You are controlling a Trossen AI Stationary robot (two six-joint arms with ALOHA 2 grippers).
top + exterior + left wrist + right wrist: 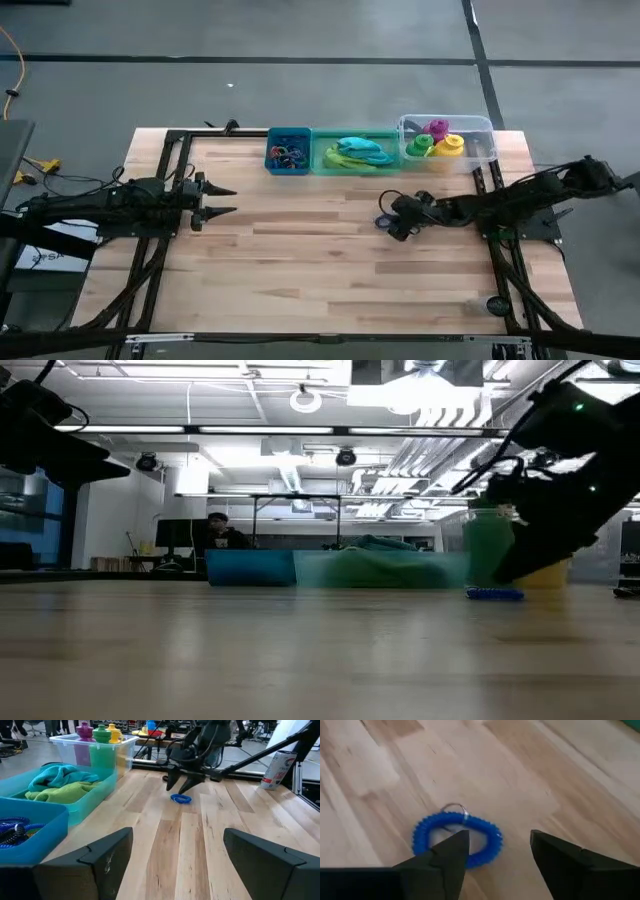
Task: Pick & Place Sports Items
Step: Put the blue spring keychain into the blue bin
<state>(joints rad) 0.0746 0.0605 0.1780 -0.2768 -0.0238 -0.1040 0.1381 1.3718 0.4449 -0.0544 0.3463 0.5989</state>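
A blue coiled rubbery ring [457,839] with a small metal key ring lies flat on the wooden table, right of centre [384,221]; it also shows in the left wrist view [181,799] and low view [494,594]. My right gripper [499,851] is open just above it, one finger over the ring's near part, not touching as far as I can see. My left gripper [228,201] is open and empty at the table's left. A blue bin [288,152] holds rings, a green bin [355,155] holds teal and lime cloths, a clear bin [446,142] holds bottles.
The three bins stand side by side along the table's far edge. Bare wood lies between the two grippers and toward the near edge. A can [278,766] stands beyond the table in the left wrist view. A person [222,532] sits in the room behind.
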